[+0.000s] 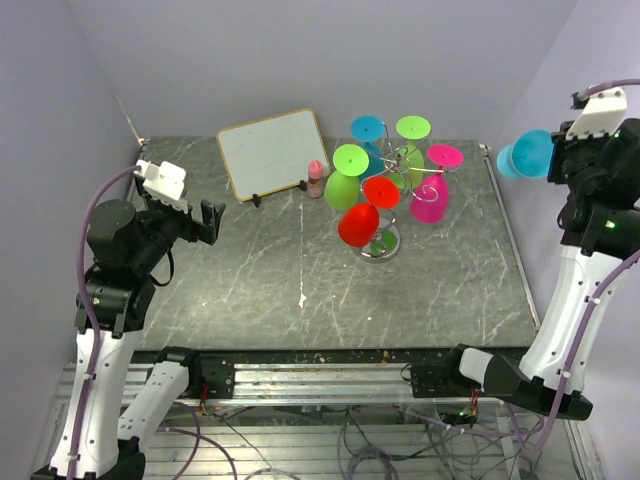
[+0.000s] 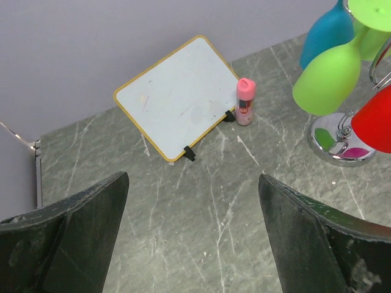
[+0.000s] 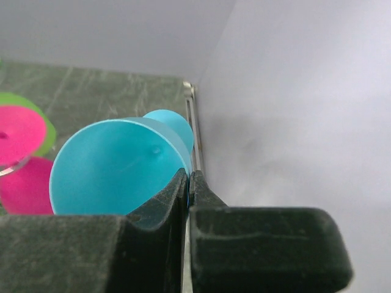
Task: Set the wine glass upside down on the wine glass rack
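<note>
The silver wire wine glass rack stands at the back middle of the table with several coloured glasses hanging upside down on it: green, red, pink and blue. My right gripper is high beyond the table's right edge, to the right of the rack. It is shut on the rim of a blue wine glass. In the right wrist view the fingers pinch the wall of the blue bowl. My left gripper is open and empty over the table's left side; its wrist view shows bare table between the fingers.
A white board with a yellow frame leans at the back, left of the rack. A small pink-capped bottle stands between them. The purple side wall is close to my right gripper. The rack's shiny base shows in the left wrist view.
</note>
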You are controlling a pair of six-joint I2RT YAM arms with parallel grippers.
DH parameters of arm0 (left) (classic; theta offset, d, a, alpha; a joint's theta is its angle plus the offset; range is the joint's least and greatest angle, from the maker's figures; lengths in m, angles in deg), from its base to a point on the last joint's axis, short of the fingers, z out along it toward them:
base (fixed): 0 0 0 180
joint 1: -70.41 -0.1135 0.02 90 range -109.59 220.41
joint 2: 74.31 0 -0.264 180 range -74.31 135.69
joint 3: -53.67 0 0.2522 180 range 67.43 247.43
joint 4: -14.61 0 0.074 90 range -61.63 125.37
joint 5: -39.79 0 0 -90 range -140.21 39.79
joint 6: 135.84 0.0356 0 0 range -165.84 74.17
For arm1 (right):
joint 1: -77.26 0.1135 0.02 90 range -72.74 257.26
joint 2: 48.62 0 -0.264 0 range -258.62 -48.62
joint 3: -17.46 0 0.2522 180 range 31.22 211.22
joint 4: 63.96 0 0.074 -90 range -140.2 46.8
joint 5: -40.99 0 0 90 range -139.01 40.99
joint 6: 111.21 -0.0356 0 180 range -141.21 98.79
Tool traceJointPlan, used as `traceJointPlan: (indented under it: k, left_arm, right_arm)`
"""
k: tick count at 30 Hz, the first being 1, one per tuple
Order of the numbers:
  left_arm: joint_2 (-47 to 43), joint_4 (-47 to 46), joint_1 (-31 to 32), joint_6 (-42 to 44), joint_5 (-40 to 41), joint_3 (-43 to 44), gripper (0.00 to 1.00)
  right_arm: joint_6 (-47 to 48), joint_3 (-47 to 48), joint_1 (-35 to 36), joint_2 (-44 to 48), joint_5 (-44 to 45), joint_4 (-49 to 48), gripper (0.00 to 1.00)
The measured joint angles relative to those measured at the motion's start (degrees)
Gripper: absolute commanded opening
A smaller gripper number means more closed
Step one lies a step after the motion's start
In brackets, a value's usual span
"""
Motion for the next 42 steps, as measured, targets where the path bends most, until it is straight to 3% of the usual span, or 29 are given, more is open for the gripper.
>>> traceJointPlan:
  k: [6,12,25,30,32,42]
  left_arm:
    - [3.1,0.0,0.0,-1.7,-0.5,1.2,0.95]
    - [5.2,-0.3,0.0,-3.3,-1.1,1.9,0.93]
    - [9.0,-4.1,-0.1,-10.0,-6.9,3.7,0.88]
    - [11.1,-6.8,-0.1,-13.7,-9.5,6.3,0.87]
    - [12.0,-7.7,-0.1,-15.0,-10.5,7.3,0.87]
    - [17.2,-9.9,-0.1,-20.6,-14.3,12.7,0.87]
  right_arm:
    - [-4.0,10.4,0.0,-4.7,-5.9,-1.2,0.00]
    - [-9.6,14.7,0.0,-6.6,-13.7,-5.2,0.00]
    - [-33.5,9.1,1.9,-6.5,-35.8,-28.8,0.00]
    - [-34.9,9.4,10.6,-8.8,-35.5,-30.9,0.00]
    - [-34.5,9.4,17.7,-10.1,-35.1,-30.9,0.00]
    - [-27.1,9.5,38.8,-17.0,-31.1,-28.2,0.00]
